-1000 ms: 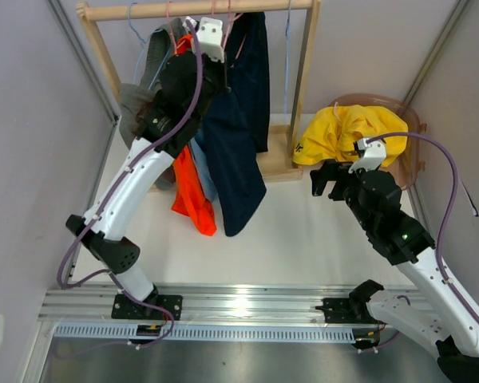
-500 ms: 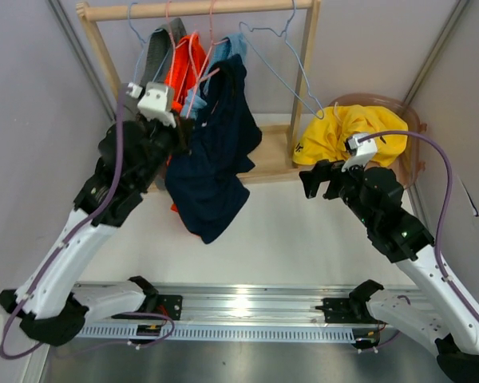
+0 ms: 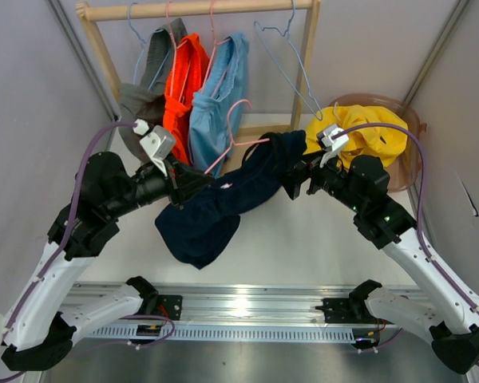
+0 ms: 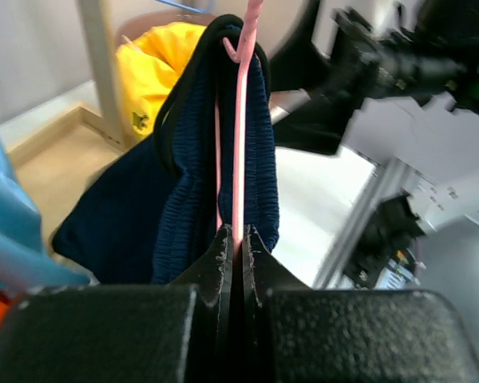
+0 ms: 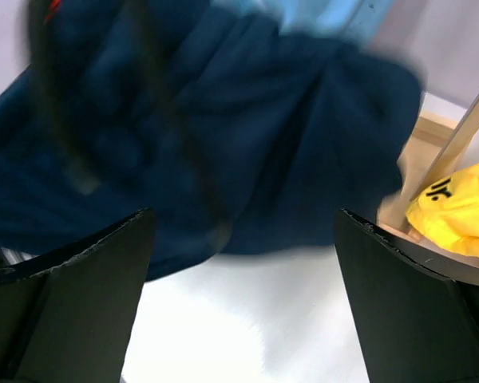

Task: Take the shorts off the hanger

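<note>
L gripper [image 4: 238, 239] pressed tight on pink hanger [image 4: 241, 112] wire, approx 9 o'clock of table centre. Dark navy shorts [image 3: 223, 203] draped on that hanger, off the rack, mid-table, bulk sagging toward 7 o'clock. R gripper [image 3: 291, 179] at 1 o'clock, fingers spread wide, navy cloth just ahead; contact can't tell. Yellow shorts [image 3: 367, 136] in brown tub [image 3: 399, 104], 2 o'clock. Far, 11–12 o'clock: grey shorts [image 3: 140, 100], orange shorts [image 3: 180, 80], lt blue shorts [image 3: 215, 96] hang on wooden rack [image 3: 199, 9], plus bare wire hanger [image 3: 287, 60].

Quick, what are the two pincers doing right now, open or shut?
Left pincer: shut on the pink hanger that carries the navy shorts.
Right pincer: open, holding nothing, facing the navy shorts.
</note>
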{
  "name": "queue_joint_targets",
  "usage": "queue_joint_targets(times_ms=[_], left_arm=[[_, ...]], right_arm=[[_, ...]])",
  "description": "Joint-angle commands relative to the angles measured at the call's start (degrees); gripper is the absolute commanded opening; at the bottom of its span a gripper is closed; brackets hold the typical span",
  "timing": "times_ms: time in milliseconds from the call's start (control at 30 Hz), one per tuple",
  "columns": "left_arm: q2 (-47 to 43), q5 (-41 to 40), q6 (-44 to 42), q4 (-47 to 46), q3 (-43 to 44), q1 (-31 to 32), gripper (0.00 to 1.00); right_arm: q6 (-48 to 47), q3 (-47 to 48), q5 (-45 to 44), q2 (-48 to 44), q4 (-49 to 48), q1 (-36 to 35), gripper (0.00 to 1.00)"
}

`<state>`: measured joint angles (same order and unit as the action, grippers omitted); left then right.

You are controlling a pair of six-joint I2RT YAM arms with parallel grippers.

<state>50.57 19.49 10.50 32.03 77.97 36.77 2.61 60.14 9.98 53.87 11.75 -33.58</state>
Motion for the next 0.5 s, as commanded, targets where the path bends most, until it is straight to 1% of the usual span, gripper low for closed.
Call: queue_joint_targets(times_ms=[0,33,300,467], left_arm=[[-3.63,6.53,0.49,-1.10,2.01,0.32,0.00],[-3.81,6.53,-0.21,0.73,3.14,0.32,0.00],[-4.77,4.95,-1.62,6.37,7.71,0.32,0.00],[-4.60,6.96,-1.63,9.36,12.19,0.32,0.00]], right_arm=[[-2.43,2.00,1.10,-0.43,-4.98,0.01,0.99],[-2.44,2.09,0.66,-0.43,-4.81,0.10,0.99],[-2.44,1.74,-0.31,-1.39,-4.98,1.33,1.00],[-2.44,0.07,0.83,-1.48,-6.82,2.38,1.00]])
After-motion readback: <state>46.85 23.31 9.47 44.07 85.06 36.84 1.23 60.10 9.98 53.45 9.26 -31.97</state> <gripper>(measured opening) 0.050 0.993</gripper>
